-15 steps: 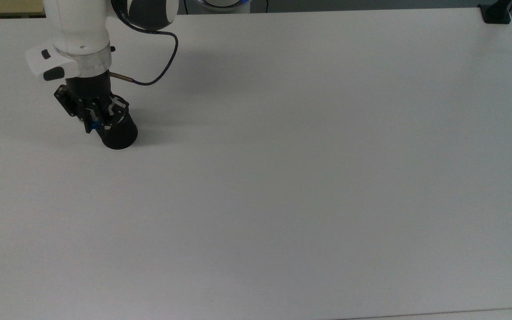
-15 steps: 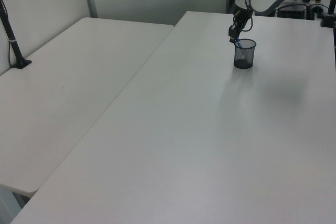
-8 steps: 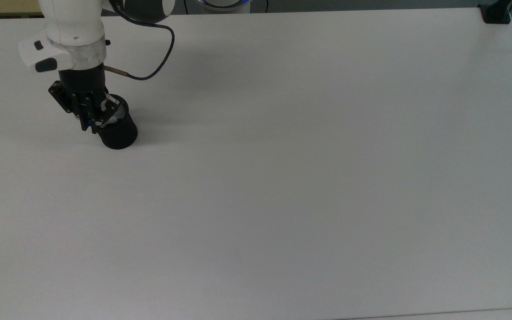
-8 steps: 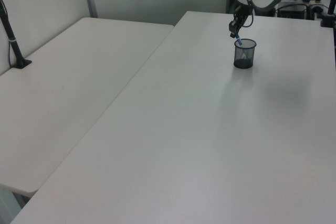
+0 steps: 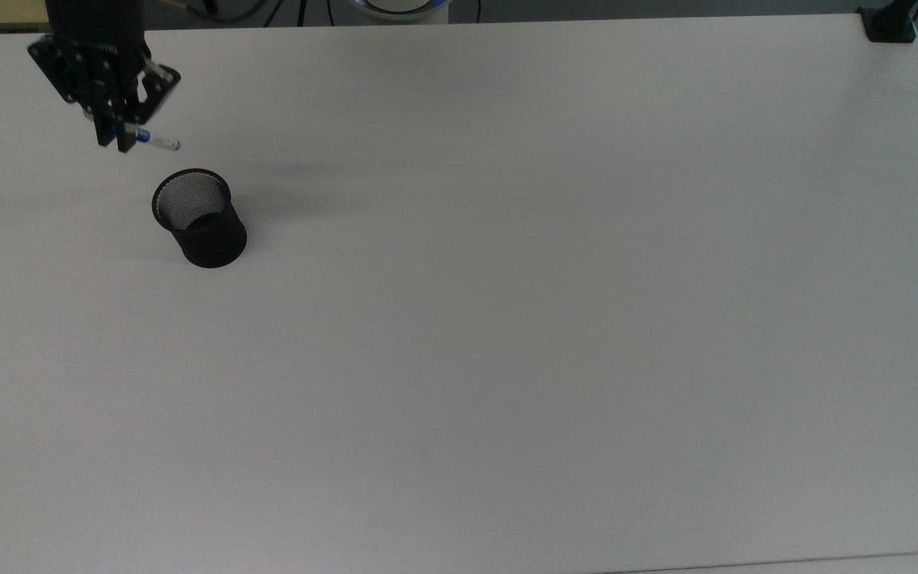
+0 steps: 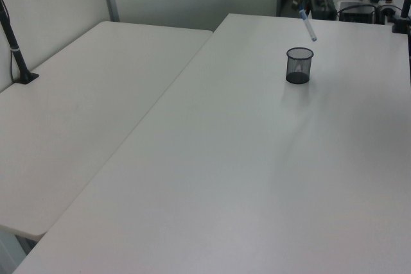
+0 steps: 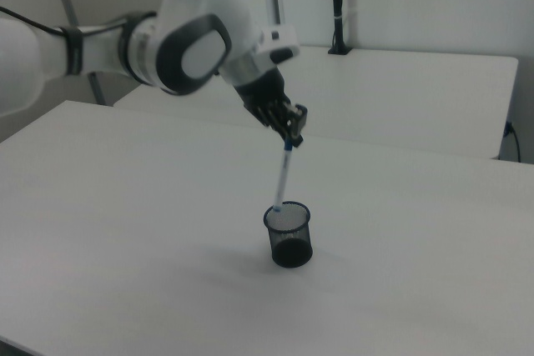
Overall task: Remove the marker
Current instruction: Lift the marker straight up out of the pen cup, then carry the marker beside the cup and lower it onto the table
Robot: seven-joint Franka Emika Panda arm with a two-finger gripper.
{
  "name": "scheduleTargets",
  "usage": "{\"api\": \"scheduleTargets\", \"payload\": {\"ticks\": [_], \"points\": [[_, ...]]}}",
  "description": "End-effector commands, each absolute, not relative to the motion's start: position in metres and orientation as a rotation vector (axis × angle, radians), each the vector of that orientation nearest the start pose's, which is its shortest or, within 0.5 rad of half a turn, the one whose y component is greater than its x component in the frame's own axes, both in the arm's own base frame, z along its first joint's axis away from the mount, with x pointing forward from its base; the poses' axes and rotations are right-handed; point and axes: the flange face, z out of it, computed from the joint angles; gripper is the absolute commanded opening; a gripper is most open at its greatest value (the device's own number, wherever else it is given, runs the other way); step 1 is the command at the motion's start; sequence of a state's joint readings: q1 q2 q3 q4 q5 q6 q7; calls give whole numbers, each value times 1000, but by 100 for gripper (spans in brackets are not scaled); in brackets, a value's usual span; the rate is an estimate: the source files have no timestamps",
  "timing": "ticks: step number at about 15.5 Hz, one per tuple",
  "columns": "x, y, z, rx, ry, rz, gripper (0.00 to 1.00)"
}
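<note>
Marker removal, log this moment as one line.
pincer: shut on marker | marker: lifted clear above mesh cup | cup: upright on table

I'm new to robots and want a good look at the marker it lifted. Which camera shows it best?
The right view: the marker hangs at full length from the gripper, above the black mesh cup. The top view foreshortens it to a stub; the left view shows it small and far.

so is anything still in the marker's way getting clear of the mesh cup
Nothing visible is. The gripper holds the marker by its capped end, tilted, with its lower end above the black mesh cup rim in the left view. Around the cup is bare white table.
</note>
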State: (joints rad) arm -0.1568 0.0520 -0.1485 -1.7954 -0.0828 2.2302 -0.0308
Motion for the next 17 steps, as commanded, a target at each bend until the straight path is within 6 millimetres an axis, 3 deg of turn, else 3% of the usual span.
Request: {"api": "scheduleTargets", "payload": {"ticks": [1, 3, 4, 5, 7, 12, 14, 17], "points": [[558, -173, 595, -3128, 409, -590, 16], [563, -150, 595, -3126, 363, -497, 16], [570, -130, 587, -3132, 305, -446, 16], [572, -122, 579, -3135, 286, -405, 16], [582, -99, 556, -3146, 206, -301, 16], [615, -37, 467, -3160, 31, -72, 16], [621, -26, 438, -3167, 4, -4, 16], [631, -11, 412, -3172, -28, -9, 17]]}}
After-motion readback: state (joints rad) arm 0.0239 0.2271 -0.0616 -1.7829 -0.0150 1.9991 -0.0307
